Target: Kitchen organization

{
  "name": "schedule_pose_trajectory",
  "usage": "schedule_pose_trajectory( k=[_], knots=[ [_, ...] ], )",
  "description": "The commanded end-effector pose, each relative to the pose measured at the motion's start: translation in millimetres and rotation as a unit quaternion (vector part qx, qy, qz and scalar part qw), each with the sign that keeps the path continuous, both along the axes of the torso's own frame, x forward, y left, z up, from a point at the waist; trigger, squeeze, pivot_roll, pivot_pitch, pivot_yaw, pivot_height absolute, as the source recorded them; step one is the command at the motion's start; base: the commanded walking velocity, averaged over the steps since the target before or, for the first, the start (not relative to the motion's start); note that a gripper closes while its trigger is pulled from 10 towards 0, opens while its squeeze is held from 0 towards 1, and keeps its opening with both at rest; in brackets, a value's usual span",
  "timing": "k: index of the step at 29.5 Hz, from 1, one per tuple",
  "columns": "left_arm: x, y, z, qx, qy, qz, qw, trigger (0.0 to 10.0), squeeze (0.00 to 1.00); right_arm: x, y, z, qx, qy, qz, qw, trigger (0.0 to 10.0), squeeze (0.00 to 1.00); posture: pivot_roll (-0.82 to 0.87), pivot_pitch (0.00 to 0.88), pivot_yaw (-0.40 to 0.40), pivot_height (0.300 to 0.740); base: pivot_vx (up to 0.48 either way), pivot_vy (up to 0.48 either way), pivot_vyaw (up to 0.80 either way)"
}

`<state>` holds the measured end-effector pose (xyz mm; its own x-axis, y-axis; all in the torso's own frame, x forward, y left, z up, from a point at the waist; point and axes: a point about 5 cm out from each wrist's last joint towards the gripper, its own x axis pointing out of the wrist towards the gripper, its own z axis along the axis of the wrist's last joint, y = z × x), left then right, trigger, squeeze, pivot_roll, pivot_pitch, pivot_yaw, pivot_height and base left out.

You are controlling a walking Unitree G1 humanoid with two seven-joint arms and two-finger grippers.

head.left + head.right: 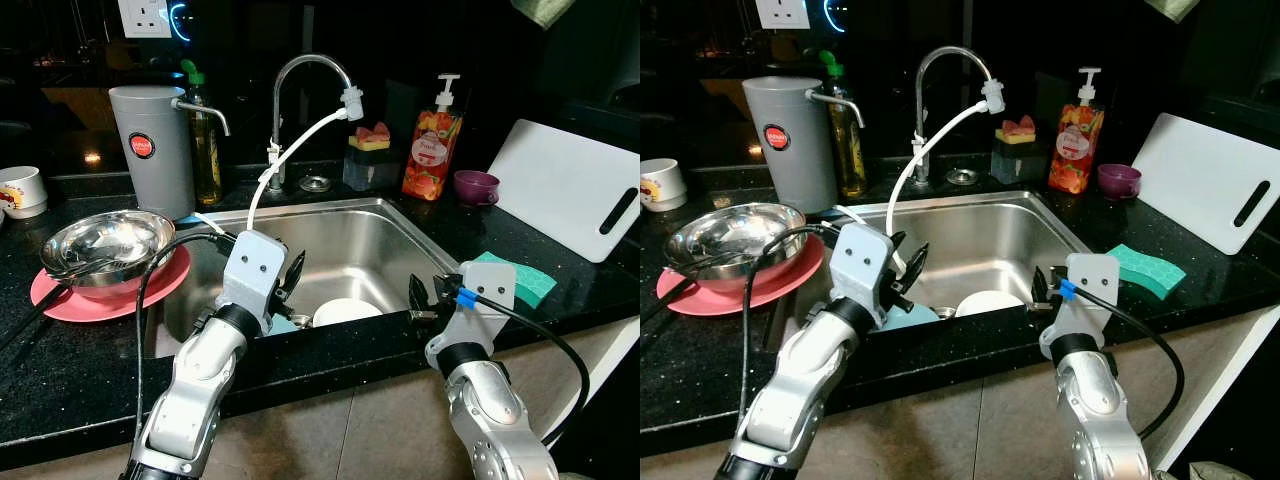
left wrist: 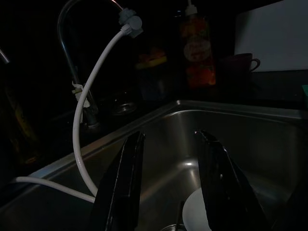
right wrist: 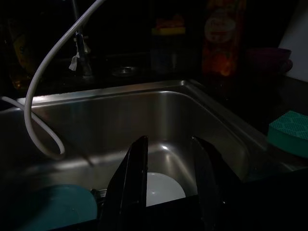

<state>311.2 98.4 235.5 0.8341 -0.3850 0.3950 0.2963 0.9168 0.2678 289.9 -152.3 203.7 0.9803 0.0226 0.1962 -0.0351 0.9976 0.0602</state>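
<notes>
Both grippers sit at the front edge of the stainless sink (image 1: pixel 400 232), fingers pointing into the basin.

Left gripper (image 1: pixel 292 275) hangs over the near-left part of the basin — fingers parted with a clear gap, nothing between them. Left wrist view confirms: two black fingers (image 2: pixel 120 187) apart, bare steel behind.

Right gripper (image 1: pixel 422 298) is at the near-right rim, just above the counter edge. Fingers spread, holding nothing; in its wrist view the white bowl (image 3: pixel 163 187) lies past the gap between them.

In the basin: white bowl (image 1: pixel 346 311) against the front wall, between the two grippers. A teal plate (image 1: pixel 905 316) lies just beside it to the left, partly hidden under the left gripper. White hose (image 1: pixel 290 155) runs from the faucet (image 1: pixel 300 75) tip down into the sink's left side.

Black counter (image 1: pixel 80 350) left of sink: steel bowl (image 1: pixel 105 245) stacked on a pink plate (image 1: pixel 110 295), utensil handles sticking out of the bowl. Grey pitcher (image 1: pixel 152 150) and an oil bottle (image 1: pixel 207 150) behind, a mug (image 1: pixel 20 190) at far left.

Right of sink: green sponge (image 1: pixel 515 278) near the right gripper, white cutting board (image 1: pixel 570 185) leaning further back, purple cup (image 1: pixel 475 186), orange soap dispenser (image 1: pixel 432 150), and a sponge holder (image 1: pixel 368 160) beside the faucet.
</notes>
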Motion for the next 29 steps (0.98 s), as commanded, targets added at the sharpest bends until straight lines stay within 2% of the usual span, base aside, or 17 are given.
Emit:
schedule_pose_trajectory(
  k=[1,29],
  knots=[
    [0.6,-2.1,-3.1,0.005,0.006,-0.001,1.0,10.0,0.0,-0.6,-1.9,-0.4,-0.002,0.001,-0.005,1.0,10.0,0.0,0.03,0.043,-0.057,0.74,0.0,0.0,0.0],
    [2.6,-2.4,0.7,0.0,0.003,0.002,1.0,10.0,0.0,0.5,0.3,9.4,0.009,-0.014,-0.006,1.0,10.0,0.0,0.04,0.041,-0.053,0.74,0.0,0.0,0.0]
  ],
)
